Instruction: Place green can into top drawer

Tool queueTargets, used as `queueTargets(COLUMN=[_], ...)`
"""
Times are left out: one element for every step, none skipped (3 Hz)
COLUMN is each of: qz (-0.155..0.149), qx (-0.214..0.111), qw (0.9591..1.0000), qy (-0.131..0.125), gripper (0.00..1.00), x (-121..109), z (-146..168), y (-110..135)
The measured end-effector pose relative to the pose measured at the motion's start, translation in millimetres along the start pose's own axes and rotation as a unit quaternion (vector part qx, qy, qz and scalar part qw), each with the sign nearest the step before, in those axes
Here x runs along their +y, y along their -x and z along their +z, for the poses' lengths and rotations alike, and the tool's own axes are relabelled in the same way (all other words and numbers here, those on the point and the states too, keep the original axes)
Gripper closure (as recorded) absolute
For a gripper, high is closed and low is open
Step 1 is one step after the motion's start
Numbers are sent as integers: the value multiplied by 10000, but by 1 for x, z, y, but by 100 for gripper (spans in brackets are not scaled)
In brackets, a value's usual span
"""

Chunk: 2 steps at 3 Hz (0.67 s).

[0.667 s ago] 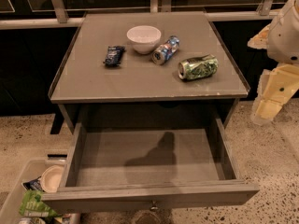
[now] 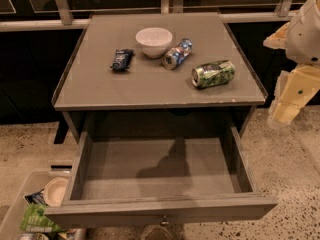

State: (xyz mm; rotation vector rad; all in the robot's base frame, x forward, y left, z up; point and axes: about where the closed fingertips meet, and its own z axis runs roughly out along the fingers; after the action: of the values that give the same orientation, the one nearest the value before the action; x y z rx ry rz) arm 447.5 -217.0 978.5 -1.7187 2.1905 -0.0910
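Tool: I see my tool (image 2: 281, 115) at the far right of the view, a cream-coloured piece hanging off the white arm, beside the counter's right edge and above the floor.
Tool state: it is released.
Tool contact: it holds nothing that I can see and touches neither the counter nor any item on it.
Green can: 1, the green can (image 2: 213, 74) lies on its side on the counter (image 2: 100, 89), in the right half, near the front edge and well apart from my tool.
Green can axis: the long axis runs roughly left to right, with the right end tipped slightly toward the back. The silver end I can see faces left.
Blue-and-silver can: 1 (image 2: 177, 54), also on its side, set diagonally just beside the bowl, with 1 end pointing front-left.
Cans in total: 2.
Bowl: 1 white bowl (image 2: 154, 41), upright, near the back middle of the counter.
Packet: 1 dark blue packet (image 2: 122, 59), lying flat to the left of the bowl.
Top drawer: 1, the top drawer (image 2: 125, 174) is pulled out toward me below the counter, with a shadow across its floor.
Knob: 1 small knob (image 2: 162, 220) on the front panel.
Bin: 1 bin (image 2: 10, 219) at the lower left on the floor, with a green bag (image 2: 37, 219) in it.
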Motion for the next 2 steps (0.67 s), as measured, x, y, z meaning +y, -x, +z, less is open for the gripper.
queueTargets(qz=[-19,68], qx=[-624,-1152], qw=[9980,9933], qy=[-69,40], gripper=[0,0], x=[-35,-86], z=[13,39], y=[0,5])
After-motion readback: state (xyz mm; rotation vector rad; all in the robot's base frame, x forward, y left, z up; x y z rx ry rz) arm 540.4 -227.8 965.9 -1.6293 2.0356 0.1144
